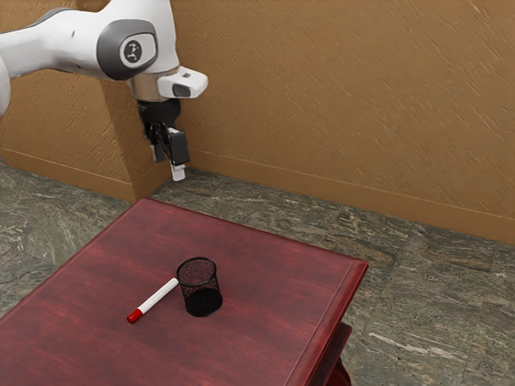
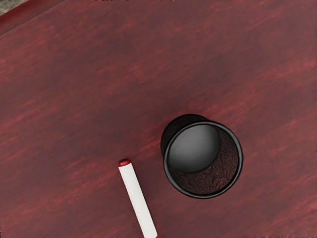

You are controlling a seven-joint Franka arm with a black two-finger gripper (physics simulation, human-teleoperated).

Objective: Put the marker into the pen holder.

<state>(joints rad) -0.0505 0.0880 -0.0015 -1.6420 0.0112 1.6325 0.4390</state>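
The gripper (image 1: 167, 162) hangs high above the table's far part, its two fingers apart with nothing between them. On the tabletop, the marker (image 1: 158, 297) lies flat, white with a red cap toward the exterior view's lower left. Its other end points toward the pen holder (image 1: 199, 288), a black mesh cup standing upright. From above, in the wrist view, a strip of table separates the marker (image 2: 137, 198) from the pen holder (image 2: 203, 194), whose inside holds nothing.
The dark red table (image 1: 265, 322) has its far edge beneath the arm and another edge at the exterior view's right. A brown wall (image 1: 338, 104) rises behind, beyond the grey stone floor (image 1: 426, 281).
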